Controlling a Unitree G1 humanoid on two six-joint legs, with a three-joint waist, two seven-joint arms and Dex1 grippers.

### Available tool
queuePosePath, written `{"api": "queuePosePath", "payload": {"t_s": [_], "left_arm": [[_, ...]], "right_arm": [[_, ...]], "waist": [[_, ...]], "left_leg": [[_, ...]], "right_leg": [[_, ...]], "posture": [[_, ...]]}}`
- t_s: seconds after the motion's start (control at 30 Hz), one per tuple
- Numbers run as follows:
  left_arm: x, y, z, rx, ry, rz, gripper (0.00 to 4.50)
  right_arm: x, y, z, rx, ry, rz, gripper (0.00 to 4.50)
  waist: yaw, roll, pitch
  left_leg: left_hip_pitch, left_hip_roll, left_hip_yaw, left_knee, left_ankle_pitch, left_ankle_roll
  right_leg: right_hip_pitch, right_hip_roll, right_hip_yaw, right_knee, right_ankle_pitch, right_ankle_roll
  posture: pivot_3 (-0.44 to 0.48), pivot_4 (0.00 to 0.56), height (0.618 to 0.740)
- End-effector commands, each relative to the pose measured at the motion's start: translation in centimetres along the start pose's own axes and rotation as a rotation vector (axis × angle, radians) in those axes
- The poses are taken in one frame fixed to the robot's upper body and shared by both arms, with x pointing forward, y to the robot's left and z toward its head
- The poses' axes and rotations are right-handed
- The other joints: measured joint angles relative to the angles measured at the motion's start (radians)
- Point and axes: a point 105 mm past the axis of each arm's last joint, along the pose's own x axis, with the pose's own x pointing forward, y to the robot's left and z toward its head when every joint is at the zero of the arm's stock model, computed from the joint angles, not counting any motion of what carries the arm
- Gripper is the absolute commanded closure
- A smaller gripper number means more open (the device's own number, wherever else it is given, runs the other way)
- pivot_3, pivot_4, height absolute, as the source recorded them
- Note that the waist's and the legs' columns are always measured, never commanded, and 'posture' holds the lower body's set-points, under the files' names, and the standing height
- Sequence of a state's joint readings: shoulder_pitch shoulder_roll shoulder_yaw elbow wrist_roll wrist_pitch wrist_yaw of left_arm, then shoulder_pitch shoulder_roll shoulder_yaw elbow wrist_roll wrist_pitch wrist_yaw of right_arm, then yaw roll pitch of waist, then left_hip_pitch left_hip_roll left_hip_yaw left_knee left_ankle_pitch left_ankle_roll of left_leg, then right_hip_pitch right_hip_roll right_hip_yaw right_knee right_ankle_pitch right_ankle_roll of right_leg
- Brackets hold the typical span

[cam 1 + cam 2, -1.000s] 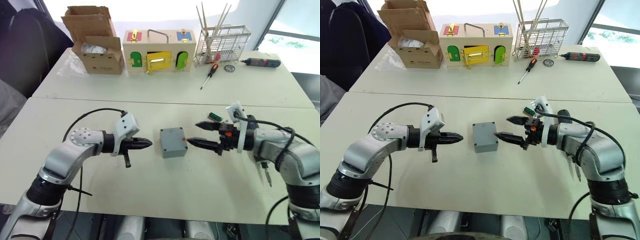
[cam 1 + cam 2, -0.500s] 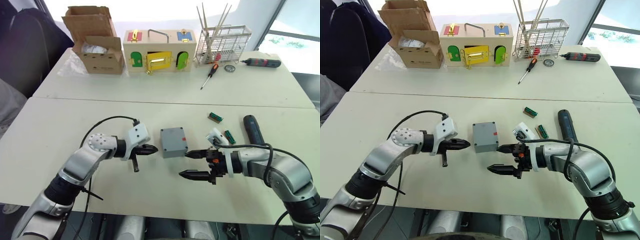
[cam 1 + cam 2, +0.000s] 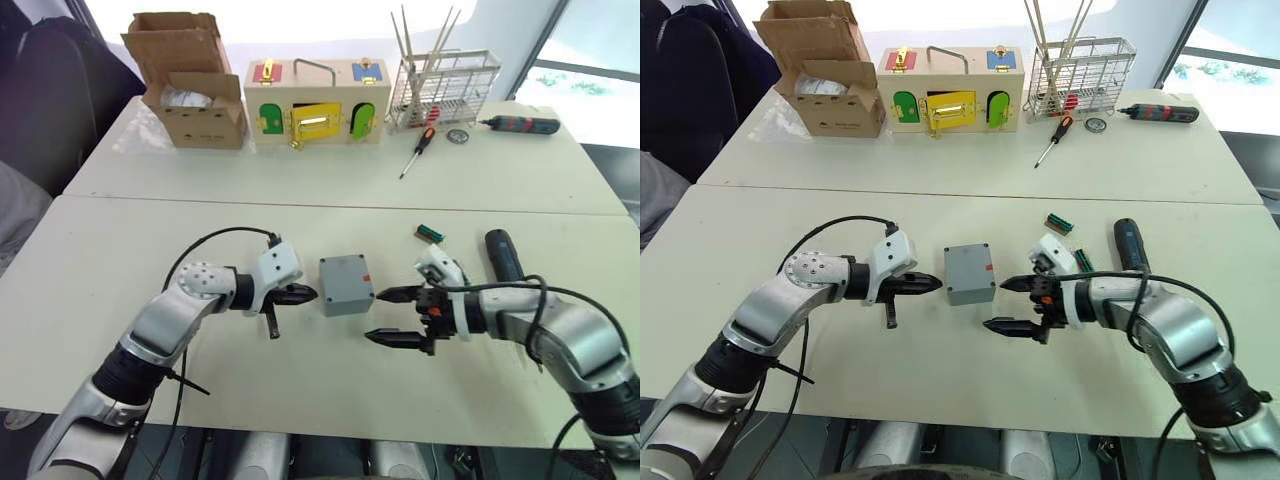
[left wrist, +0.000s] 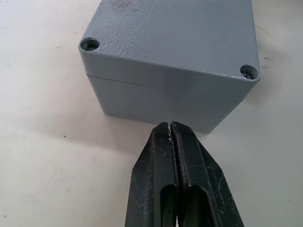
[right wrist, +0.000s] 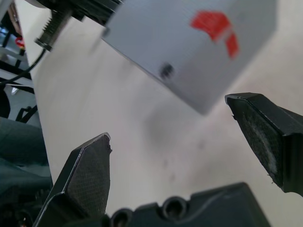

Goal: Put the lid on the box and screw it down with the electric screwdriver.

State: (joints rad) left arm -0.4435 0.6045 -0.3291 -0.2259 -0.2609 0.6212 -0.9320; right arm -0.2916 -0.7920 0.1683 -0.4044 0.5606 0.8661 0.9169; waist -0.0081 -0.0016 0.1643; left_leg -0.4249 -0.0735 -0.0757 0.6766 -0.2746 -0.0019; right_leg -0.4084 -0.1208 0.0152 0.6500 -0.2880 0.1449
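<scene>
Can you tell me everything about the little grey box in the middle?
The box is small, square, grey plastic with a grainy skin. The lid sits on it already, with a seam line below and screw holes at the corners. A red mark shows on one side. It rests flat on the white table, between two grippers, neither holding it.

Table [image 3: 300,400] is viewed from above by both eye cams, facing fwd/down. The box [image 4: 175,56] is seen close-up by each wrist cam, from opposite sides; shared w/ eye views.
</scene>
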Motion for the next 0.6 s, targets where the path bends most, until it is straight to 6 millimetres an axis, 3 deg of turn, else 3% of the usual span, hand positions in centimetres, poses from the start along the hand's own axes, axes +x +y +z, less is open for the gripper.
{"api": "queuePosePath", "payload": {"t_s": [0.03, 0.2, 0.37, 0.5, 0.57, 0.6], "left_arm": [[-0.3, 0.3, 0.9, 0.028, -0.025, 0.02, 4.5], [-0.4, 0.5, 0.9, 0.026, -0.028, 0.035, 4.5], [-0.5, 0.2, 1.1, 0.023, -0.033, 0.021, 4.5], [-1.7, 0.3, 0.9, 0.031, -0.012, 0.017, 4.5], [-3.6, 1.3, 1.6, 0.04, -0.023, 0.049, 4.5], [-4.7, 2.0, 2.9, 0.039, -0.071, 0.07, 4.5]], "right_arm": [[0.6, 0.8, 1.3, -0.033, -0.044, 0.045, 0.02], [0.9, 1.6, 1.1, -0.033, -0.026, 0.077, 0.02], [0.3, 0.6, 0.7, -0.048, 0.0, 0.022, 0.02], [-1.6, -0.5, 0.4, -0.067, 0.043, -0.046, 0.02], [-4.3, -1.5, 1.5, -0.084, 0.053, -0.12, 0.02], [-6.2, -2.5, 2.5, -0.092, 0.043, -0.186, 0.02]], "waist": [[0.0, 0.0, 0.0], [-0.001, 0.0, 0.0], [-0.001, 0.0, 0.0], [0.001, 0.0, 0.0], [0.0, 0.0, 0.0], [0.0, 0.001, 0.001]], "left_leg": [[0.0, 0.0, 0.0, 0.0, 0.0, 0.0], [0.0, 0.0, 0.0, 0.0, 0.0, 0.0], [0.0, 0.0, 0.0, 0.0, 0.0, 0.0], [0.0, 0.0, 0.0, 0.001, 0.0, 0.0], [0.0, 0.0, 0.0, 0.0, 0.0, 0.0], [0.0, 0.0, 0.0, 0.0, 0.0, 0.0]], "right_leg": [[0.0, 0.0, 0.0, 0.0, 0.0, 0.0], [0.0, 0.0, 0.0, 0.0, 0.0, 0.0], [0.0, 0.0, 0.0, 0.0, 0.0, 0.0], [0.0, 0.0, 0.0, 0.0, 0.0, 0.0], [0.0, 0.0, 0.0, 0.0, 0.0, 0.0], [0.0, 0.0, 0.0, 0.0, 0.0, 0.0]], "posture": [[0.0, 0.15, 0.735], [0.0, 0.15, 0.735], [0.0, 0.15, 0.735], [0.0, 0.15, 0.735], [0.0, 0.15, 0.735], [0.0, 0.15, 0.735]]}}
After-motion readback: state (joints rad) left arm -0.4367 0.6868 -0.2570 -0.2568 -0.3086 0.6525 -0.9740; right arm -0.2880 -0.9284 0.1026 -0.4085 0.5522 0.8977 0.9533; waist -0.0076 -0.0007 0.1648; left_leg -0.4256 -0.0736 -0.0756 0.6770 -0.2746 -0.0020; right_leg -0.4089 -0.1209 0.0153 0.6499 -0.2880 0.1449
